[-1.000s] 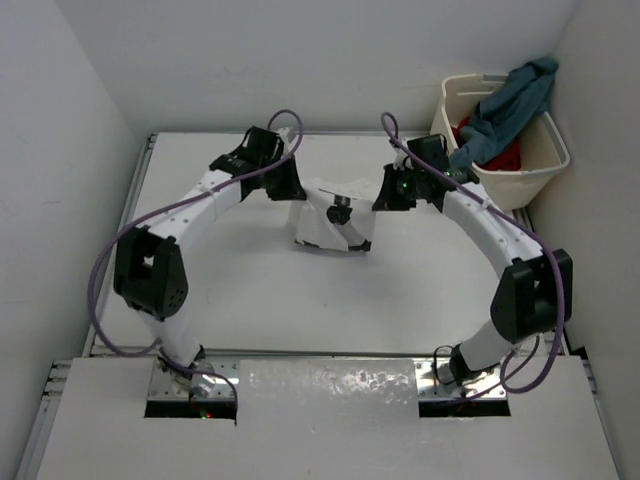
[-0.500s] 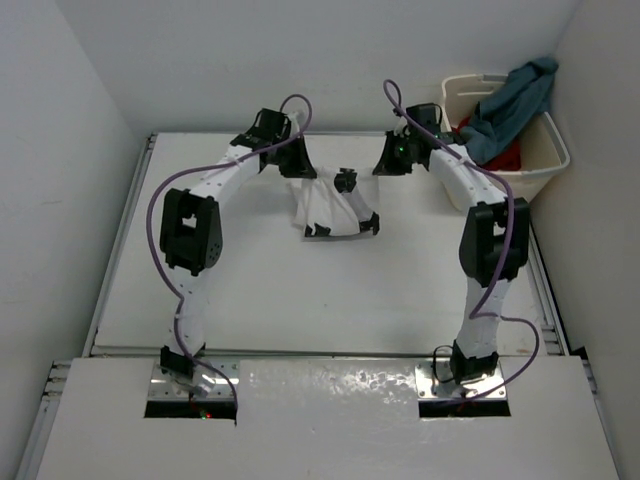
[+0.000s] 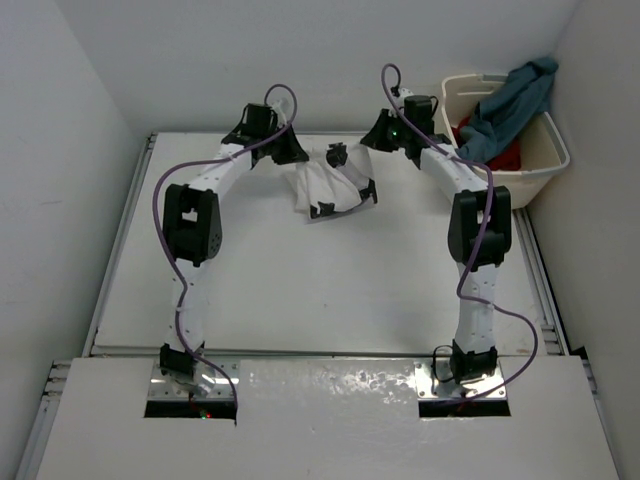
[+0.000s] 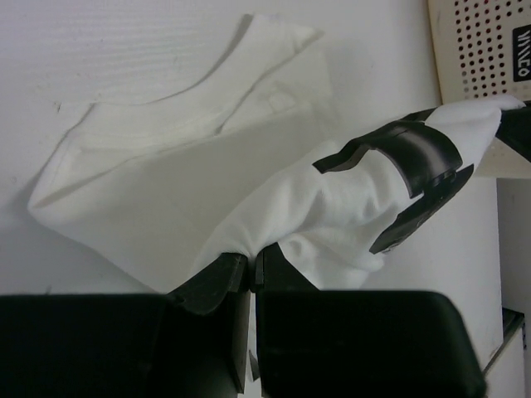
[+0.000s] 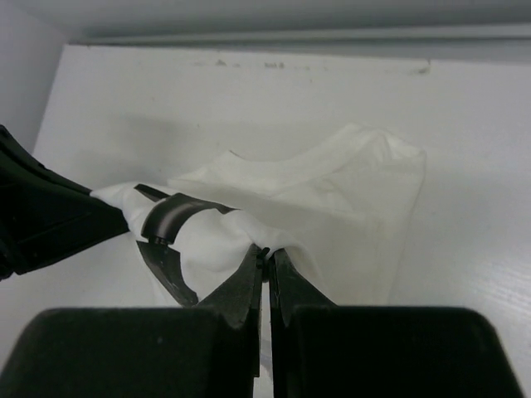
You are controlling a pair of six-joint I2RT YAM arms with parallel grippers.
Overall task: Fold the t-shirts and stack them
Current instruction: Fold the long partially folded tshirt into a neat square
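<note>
Fabric is pinched from two sides: the left pincer (image 4: 251,261) and the right pincer (image 5: 265,253) are each pressed closed on a fold of the soft white cloth t-shirt with black printed marks (image 3: 330,185). It sits bunched between them at the far middle of the white bench (image 3: 300,290), its lower part lying on the surface. At far right, the dusty blue-grey shirt (image 3: 515,100) drapes over the rim of the cream perforated plastic basket (image 3: 548,160), and the bright red shirt (image 3: 505,158) lies inside it.
</note>
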